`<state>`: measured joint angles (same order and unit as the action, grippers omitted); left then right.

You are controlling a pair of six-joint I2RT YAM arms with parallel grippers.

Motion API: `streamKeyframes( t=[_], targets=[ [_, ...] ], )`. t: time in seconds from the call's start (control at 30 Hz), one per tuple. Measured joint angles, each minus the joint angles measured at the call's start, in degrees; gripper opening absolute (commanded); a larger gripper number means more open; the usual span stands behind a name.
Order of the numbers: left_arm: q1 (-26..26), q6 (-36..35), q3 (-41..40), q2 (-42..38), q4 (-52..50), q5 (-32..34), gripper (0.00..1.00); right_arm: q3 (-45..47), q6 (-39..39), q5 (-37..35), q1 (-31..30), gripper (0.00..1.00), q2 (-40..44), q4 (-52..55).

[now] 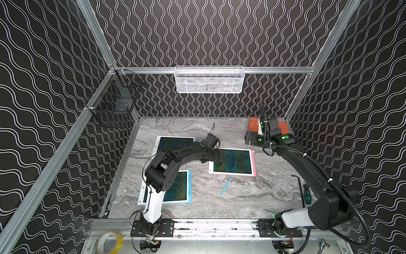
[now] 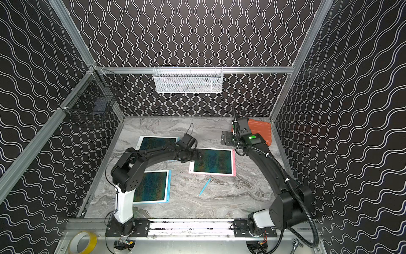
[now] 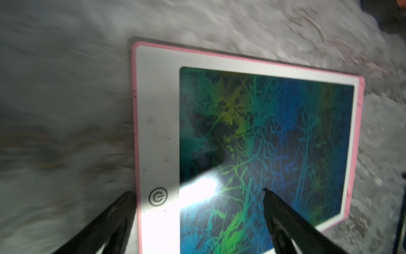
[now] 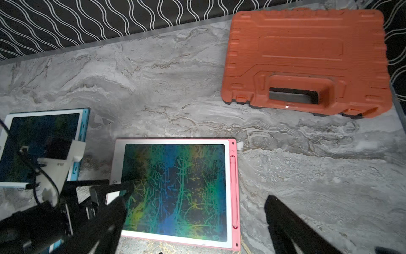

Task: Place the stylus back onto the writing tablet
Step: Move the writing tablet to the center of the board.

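Though cut off at the edge, left fingers [image 3: 285, 224] and right fingers [image 4: 292, 226] apart

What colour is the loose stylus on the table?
The stylus is light blue, clearest in a top view.

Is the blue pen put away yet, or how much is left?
Not yet. Done: the pink tablet holds a pink stylus in its side slot. In hand: nothing; the left pincer hangs open over that tablet, the right pincer is open too. Left: the blue stylus lies on the table, not picked up yet.
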<state>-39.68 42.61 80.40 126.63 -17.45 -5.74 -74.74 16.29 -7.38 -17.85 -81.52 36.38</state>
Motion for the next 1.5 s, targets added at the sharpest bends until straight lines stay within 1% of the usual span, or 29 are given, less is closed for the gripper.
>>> streamKeyframes(
  t=[0.27,0.47,0.77,0.9,1.0,1.13,1.23,1.3,1.43,1.5],
  targets=[
    [-4.2,3.32,6.71,5.6,3.08,-1.92,0.94,1.55,-0.46,0.24,0.33,1.0,0.83,0.0],
    [-6.08,5.01,11.3,9.05,4.39,-2.8,0.94,2.75,-0.46,0.24,0.35,1.0,1.88,0.0],
    [-9.53,7.61,15.89,12.87,7.5,-5.16,0.94,2.75,-0.46,0.24,0.44,1.0,1.88,0.0],
    [-9.29,8.33,14.8,12.0,7.87,-6.08,0.94,2.75,-0.44,0.28,0.44,1.0,1.88,0.0],
    [-7.43,8.39,11.21,8.35,4.87,-6.78,0.94,2.75,-0.44,0.66,0.48,1.0,1.88,0.0],
    [-2.84,6.67,7.89,1.86,-0.2,-5.7,0.94,2.91,-0.37,1.09,0.5,1.0,1.86,0.0],
    [1.31,4.72,3.8,-4.98,-0.81,-5.81,0.94,3.04,-0.26,1.99,0.48,1.0,1.75,0.0],
    [4.17,2.73,2.01,-8.17,-2.32,-5.55,0.94,3.04,-0.24,2.19,0.31,1.0,1.64,0.0],
    [10.88,-2.49,0.0,-12.66,-6.47,-3.98,0.94,3.19,-0.22,2.58,-0.24,1.0,1.55,0.0],
    [14.47,-4.98,-0.31,-13.6,-8.24,-3.15,0.94,3.52,-0.22,3.45,-0.59,1.0,1.55,0.0]
  ],
)
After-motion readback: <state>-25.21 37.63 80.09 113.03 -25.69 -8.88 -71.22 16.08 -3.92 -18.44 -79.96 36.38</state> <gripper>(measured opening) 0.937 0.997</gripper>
